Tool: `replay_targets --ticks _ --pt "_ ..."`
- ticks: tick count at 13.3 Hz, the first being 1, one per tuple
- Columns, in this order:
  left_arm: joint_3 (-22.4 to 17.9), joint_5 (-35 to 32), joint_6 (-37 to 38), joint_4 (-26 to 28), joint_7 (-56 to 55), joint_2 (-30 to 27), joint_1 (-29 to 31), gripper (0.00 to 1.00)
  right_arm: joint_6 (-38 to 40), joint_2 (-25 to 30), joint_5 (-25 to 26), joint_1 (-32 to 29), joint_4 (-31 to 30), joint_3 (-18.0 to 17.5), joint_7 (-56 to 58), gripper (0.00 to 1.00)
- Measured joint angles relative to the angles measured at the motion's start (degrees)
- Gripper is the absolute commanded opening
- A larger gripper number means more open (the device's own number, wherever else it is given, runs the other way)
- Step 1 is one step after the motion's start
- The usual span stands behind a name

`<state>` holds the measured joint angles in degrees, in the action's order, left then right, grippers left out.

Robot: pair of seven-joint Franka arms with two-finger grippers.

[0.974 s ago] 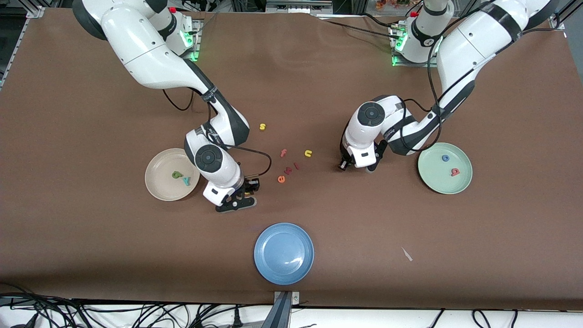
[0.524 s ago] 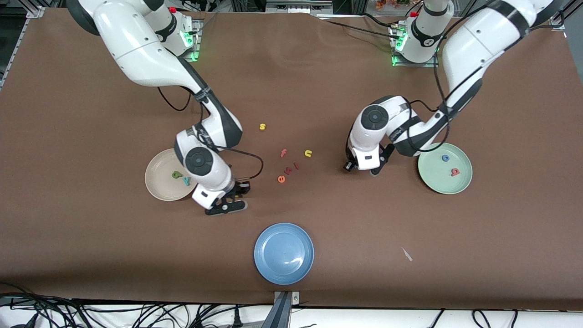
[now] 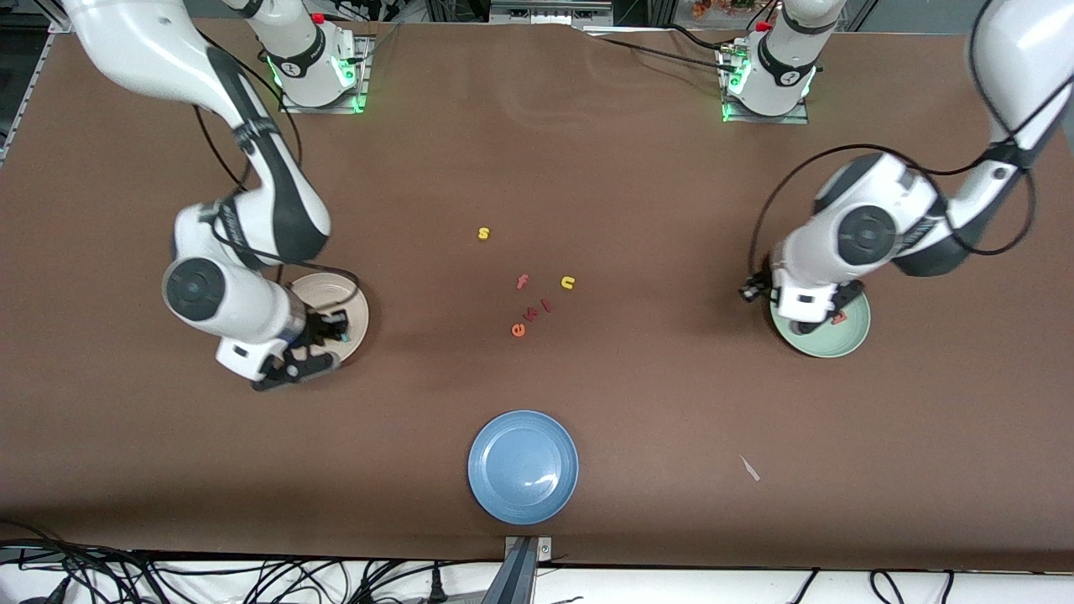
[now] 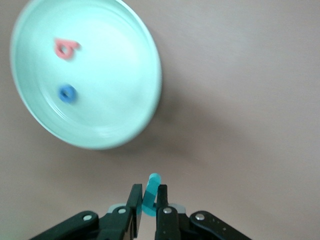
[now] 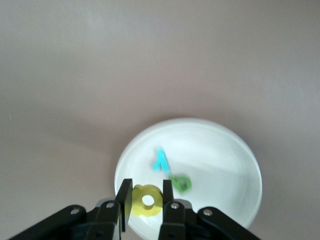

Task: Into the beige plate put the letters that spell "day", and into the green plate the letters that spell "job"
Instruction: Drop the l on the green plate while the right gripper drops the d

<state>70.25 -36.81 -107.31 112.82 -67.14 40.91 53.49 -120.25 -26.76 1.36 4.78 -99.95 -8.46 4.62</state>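
Note:
My left gripper (image 4: 148,189) is shut on the teal j (image 4: 150,197), held up over the brown table just beside the green plate (image 4: 125,120). In that plate lie the pinkish-red b (image 4: 66,49) and the blue o (image 4: 67,93). In the front view the left hand covers part of the green plate (image 3: 839,342). My right gripper (image 5: 146,184) is shut on the yellow a (image 5: 146,201), over the rim of the beige plate (image 5: 220,145). The teal y (image 5: 160,161) and the dark green d (image 5: 180,183) lie in it. The right hand overlaps the beige plate (image 3: 346,302) in the front view.
A blue plate (image 3: 523,466) sits near the table's front edge. Loose letters lie mid-table: a yellow s (image 3: 483,233), a pink f (image 3: 522,282), a yellow n (image 3: 568,283), an orange e (image 3: 518,330) and small red pieces (image 3: 546,305). A white scrap (image 3: 749,468) lies toward the left arm's end.
Both arms swung away from the table's middle, the right one to the beige plate with the yellow a, the left one to the green plate with the teal j.

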Motion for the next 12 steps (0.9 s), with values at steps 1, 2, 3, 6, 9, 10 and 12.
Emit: replay_targets --ticks 1,2,3,6,9,10,12 --pt "-1.2 -0.4 0.2 0.5 3.9 0.1 1.1 0.00 -0.1 2.6 -1.1 -0.2 -3.9 0.0 0.1 0.56" --pt "-2.8 -1.4 0.2 0.9 6.8 0.2 1.5 0.00 -0.2 4.6 -1.7 -0.1 -7.1 -0.1 0.0 0.74" --pt "-4.5 -2.8 0.0 1.3 8.8 0.4 1.3 0.00 -0.7 6.3 -1.9 -0.1 -9.6 -0.3 0.0 0.75" --pt "-9.8 -6.4 -4.7 2.5 13.1 2.0 0.9 0.48 -2.2 8.1 -1.9 -0.2 -12.8 -0.3 0.0 0.79" --pt "-11.3 -6.9 -6.4 2.6 15.0 2.8 0.9 1.00 -2.6 8.2 -1.9 -0.4 -12.9 -0.2 0.0 0.99" --pt "-10.9 -6.8 -6.4 2.3 15.0 2.8 0.9 1.00 -2.9 8.4 -1.9 -0.6 -12.9 -0.2 0.0 1.00" --pt "-8.3 -5.3 -5.4 0.2 15.0 2.5 1.1 1.00 -3.2 9.2 -1.9 -1.5 -12.8 -0.2 -0.1 1.00"
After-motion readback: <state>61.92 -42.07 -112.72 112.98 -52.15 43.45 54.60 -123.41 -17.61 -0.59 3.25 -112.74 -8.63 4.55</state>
